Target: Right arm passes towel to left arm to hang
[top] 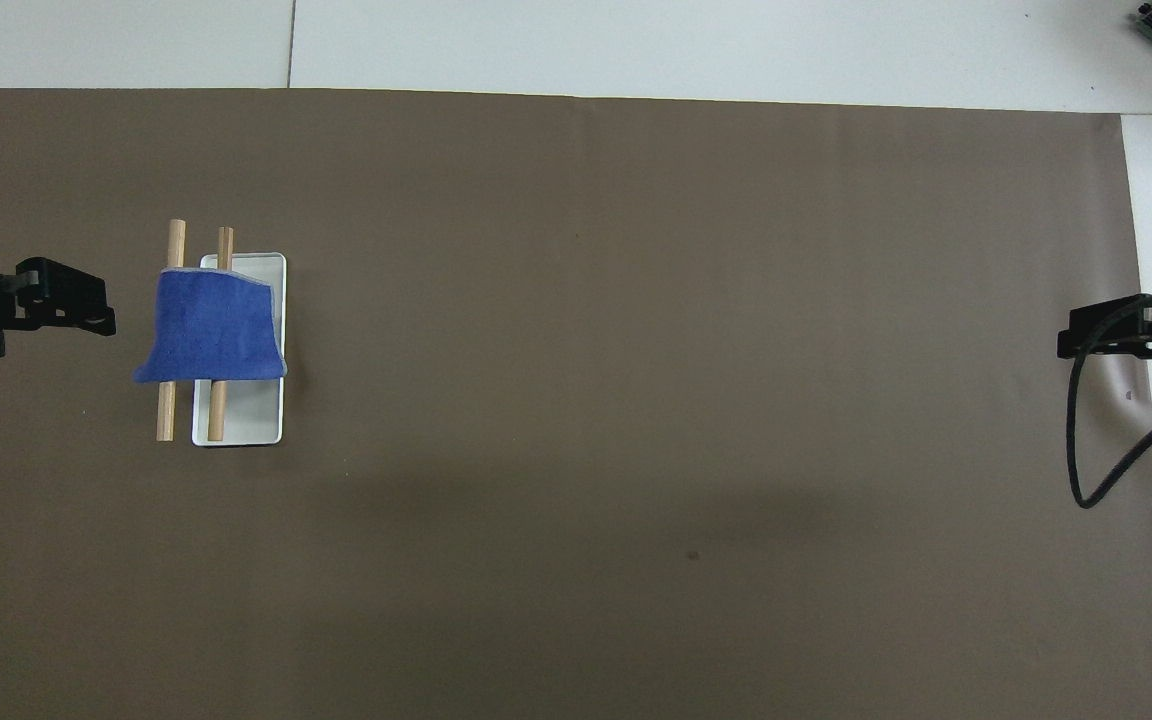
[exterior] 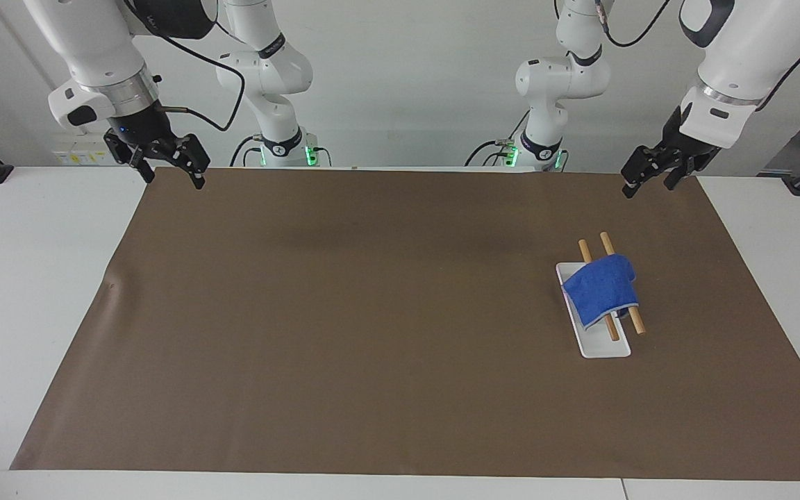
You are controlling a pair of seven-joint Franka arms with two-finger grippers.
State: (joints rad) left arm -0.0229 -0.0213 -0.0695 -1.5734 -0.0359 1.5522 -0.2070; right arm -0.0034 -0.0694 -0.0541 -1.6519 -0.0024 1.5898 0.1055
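The blue towel (exterior: 603,292) (top: 211,325) hangs draped over the two wooden bars (exterior: 605,241) of a white stand (exterior: 605,347) (top: 248,420) toward the left arm's end of the table. Nothing holds it. My left gripper (exterior: 648,186) (top: 46,315) is open and empty. It hangs in the air over the brown mat, between the stand and the left arm's end of the table, apart from the towel. The right arm waits with its gripper (exterior: 172,179) (top: 1101,338) open and empty, up over the mat's edge at its own end.
A brown mat (exterior: 372,312) covers most of the white table (exterior: 18,292). A black cable (top: 1086,450) loops down from the right wrist. The two arm bases (exterior: 282,149) stand at the table's edge.
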